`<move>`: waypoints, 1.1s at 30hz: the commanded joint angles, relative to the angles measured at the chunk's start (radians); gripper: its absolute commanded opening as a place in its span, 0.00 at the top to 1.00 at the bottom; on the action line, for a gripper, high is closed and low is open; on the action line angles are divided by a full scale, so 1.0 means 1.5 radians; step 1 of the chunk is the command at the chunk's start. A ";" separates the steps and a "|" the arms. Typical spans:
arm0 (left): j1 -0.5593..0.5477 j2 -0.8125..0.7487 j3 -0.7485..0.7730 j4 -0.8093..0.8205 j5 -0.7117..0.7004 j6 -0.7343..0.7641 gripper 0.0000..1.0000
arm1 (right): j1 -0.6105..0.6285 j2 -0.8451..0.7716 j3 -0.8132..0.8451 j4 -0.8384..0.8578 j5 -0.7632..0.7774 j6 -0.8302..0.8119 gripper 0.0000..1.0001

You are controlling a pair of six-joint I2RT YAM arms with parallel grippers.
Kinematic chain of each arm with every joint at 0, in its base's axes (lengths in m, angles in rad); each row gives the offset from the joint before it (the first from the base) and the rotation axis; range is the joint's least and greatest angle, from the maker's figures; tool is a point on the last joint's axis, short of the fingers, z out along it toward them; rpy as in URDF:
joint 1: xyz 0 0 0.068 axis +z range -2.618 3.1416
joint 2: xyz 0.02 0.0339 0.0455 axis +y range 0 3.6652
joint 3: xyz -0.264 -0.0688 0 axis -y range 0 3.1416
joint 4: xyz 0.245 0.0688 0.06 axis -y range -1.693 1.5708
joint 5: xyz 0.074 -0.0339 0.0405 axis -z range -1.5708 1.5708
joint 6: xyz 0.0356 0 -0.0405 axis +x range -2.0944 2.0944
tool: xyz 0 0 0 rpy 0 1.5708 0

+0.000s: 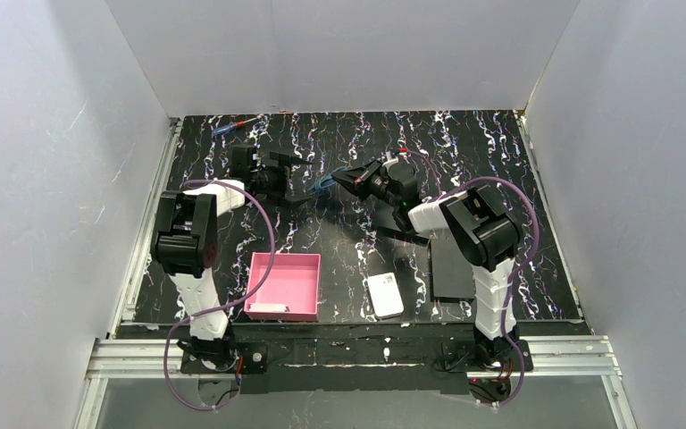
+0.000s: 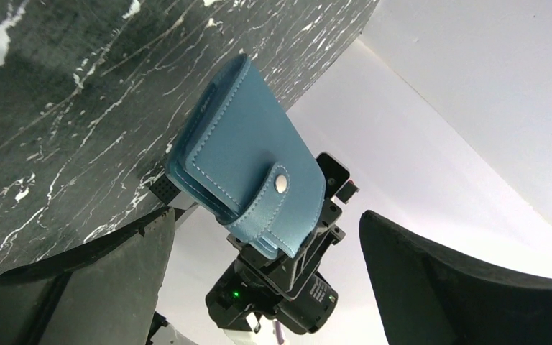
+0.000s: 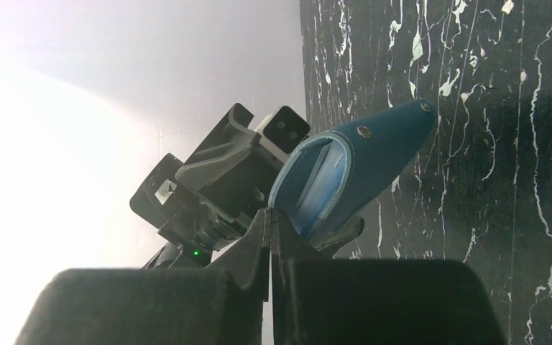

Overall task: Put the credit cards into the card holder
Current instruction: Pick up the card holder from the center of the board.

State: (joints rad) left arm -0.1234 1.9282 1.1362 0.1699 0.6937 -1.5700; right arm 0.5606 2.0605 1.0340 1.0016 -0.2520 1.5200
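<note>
card holder (image 2: 248, 154) held off the desk (image 1: 500, 152) between both arms, snap face toward the left gripper (image 2: 267, 215), spread open just before it; right gripper (image 3: 269, 230) clamped on one edge.

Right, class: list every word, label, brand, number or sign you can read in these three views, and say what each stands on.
Nothing can be read in any view.
Small pale sticker on the black housing behind the wallet: too small to read.
White rounded-corner block: faint grey mark, too blurred to read.
Teal-blue fold-over wallet: no lettering, only a metal snap.
</note>
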 commanded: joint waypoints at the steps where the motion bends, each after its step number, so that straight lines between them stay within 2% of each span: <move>1: 0.011 -0.053 -0.003 -0.017 0.054 0.023 0.01 | 0.001 -0.043 0.028 0.030 0.010 -0.025 0.99; 12: 0.011 -0.009 0.011 -0.015 0.099 0.009 0.11 | 0.023 -0.043 0.057 0.083 0.003 -0.003 0.99; 14: 0.011 -0.004 0.027 -0.006 0.096 0.010 0.21 | 0.034 -0.044 0.042 0.110 0.011 0.015 0.99; 16: 0.012 -0.016 0.018 0.011 0.075 0.013 0.37 | 0.053 -0.073 -0.008 0.136 0.042 0.016 0.99; 17: 0.012 -0.021 0.010 0.014 0.070 0.014 0.40 | 0.056 -0.085 -0.025 0.136 0.050 0.012 0.99; 18: 0.013 -0.031 0.001 0.026 0.063 0.017 0.49 | 0.058 -0.107 -0.051 0.131 0.061 0.001 0.99; 20: 0.015 -0.047 0.003 0.040 0.063 0.050 0.59 | 0.064 -0.156 -0.103 0.103 0.065 -0.040 0.99; 22: 0.020 -0.059 0.019 0.046 0.083 0.116 0.65 | 0.065 -0.221 -0.138 0.006 0.032 -0.123 0.87; 24: 0.022 -0.073 0.031 0.046 0.109 0.198 0.69 | 0.065 -0.296 -0.157 -0.149 0.024 -0.258 0.65; 27: 0.018 -0.103 0.018 0.048 0.135 0.263 0.80 | 0.064 -0.362 -0.137 -0.396 0.028 -0.433 0.57; 30: 0.015 -0.145 0.008 0.048 0.153 0.324 0.86 | 0.046 -0.391 -0.097 -0.592 0.010 -0.577 0.44; 32: 0.012 -0.170 0.000 0.048 0.158 0.370 0.92 | 0.027 -0.397 -0.059 -0.697 0.016 -0.645 0.40; 33: 0.012 -0.178 -0.006 0.048 0.153 0.382 1.00 | 0.016 -0.394 -0.048 -0.713 -0.002 -0.667 0.37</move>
State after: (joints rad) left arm -0.1005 1.7969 1.1427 0.2150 0.8528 -1.1683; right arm 0.6376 1.4834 0.8661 0.3412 -0.2234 0.8513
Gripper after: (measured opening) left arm 0.163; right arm 0.580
